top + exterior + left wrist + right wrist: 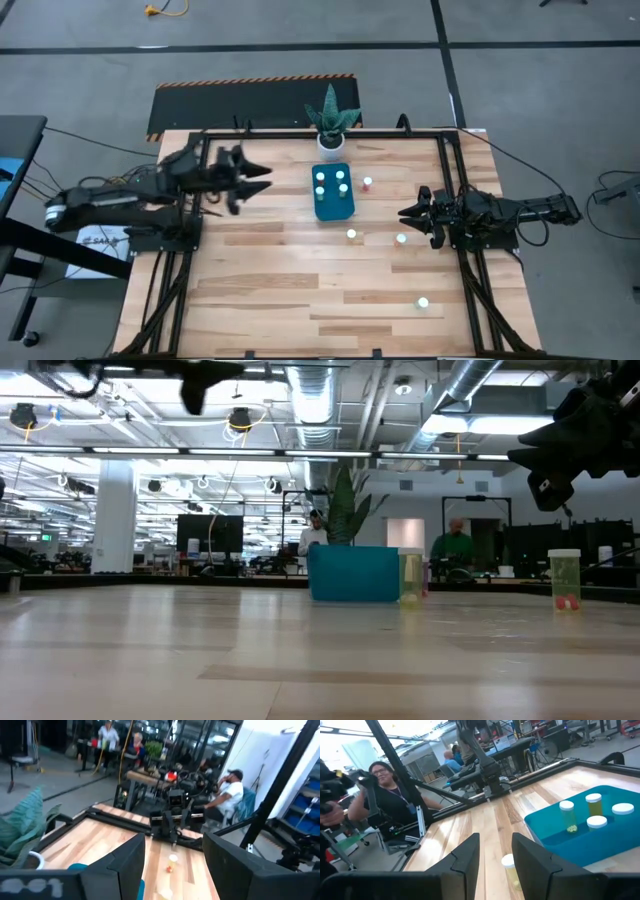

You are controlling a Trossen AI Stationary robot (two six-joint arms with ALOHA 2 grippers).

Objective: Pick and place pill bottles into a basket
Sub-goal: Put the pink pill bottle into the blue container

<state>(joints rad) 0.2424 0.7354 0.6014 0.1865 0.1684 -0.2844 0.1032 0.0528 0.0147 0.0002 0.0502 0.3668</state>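
Your right gripper (495,857) part open near one pill bottle (510,866), teal basket (333,205) holding four bottles, left gripper (258,180) part open beside it.

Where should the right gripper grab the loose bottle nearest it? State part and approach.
Probably the round body just under the white cap, coming from the side with the part open right gripper. That pill bottle stands upright and alone on the table, so both its sides are free.
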